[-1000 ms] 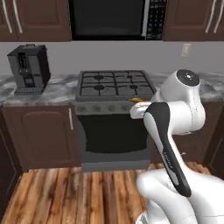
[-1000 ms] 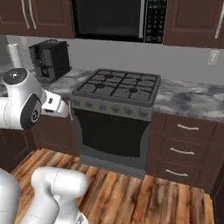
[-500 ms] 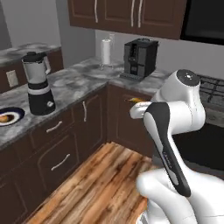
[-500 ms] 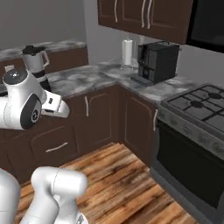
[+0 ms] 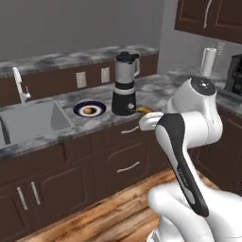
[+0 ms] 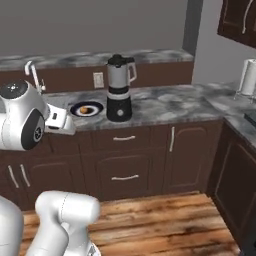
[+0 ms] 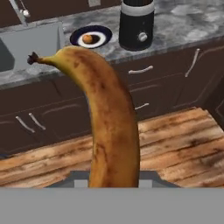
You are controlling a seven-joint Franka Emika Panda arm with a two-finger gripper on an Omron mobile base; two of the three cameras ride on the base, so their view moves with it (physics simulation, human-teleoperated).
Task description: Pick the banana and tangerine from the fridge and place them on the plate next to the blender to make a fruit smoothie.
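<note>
My gripper (image 7: 114, 177) is shut on the banana (image 7: 105, 118), a brown-speckled curved fruit that rises up the middle of the hand view. In the left base view the banana's tip (image 5: 144, 109) pokes out past the hand, level with the counter front. The dark-rimmed plate (image 5: 78, 108) (image 6: 74, 106) (image 7: 103, 31) lies on the counter just left of the blender (image 5: 125, 85) (image 6: 119, 87) (image 7: 137, 24). The tangerine (image 5: 88, 111) (image 6: 85, 110) (image 7: 88, 39) rests on the plate's white centre. The gripper hangs in front of the counter, well short of the plate. The fridge is out of view.
A sink (image 5: 33, 120) with a faucet (image 5: 21, 85) is sunk in the counter left of the plate. A paper towel roll (image 5: 208, 61) (image 6: 248, 77) stands at the corner to the right. Dark drawers and cabinet doors (image 6: 125, 160) run below, above a wood floor.
The base has swung left, so the views passed from the stove, round the corner, to the blender counter. The banana has stayed in the shut gripper.
</note>
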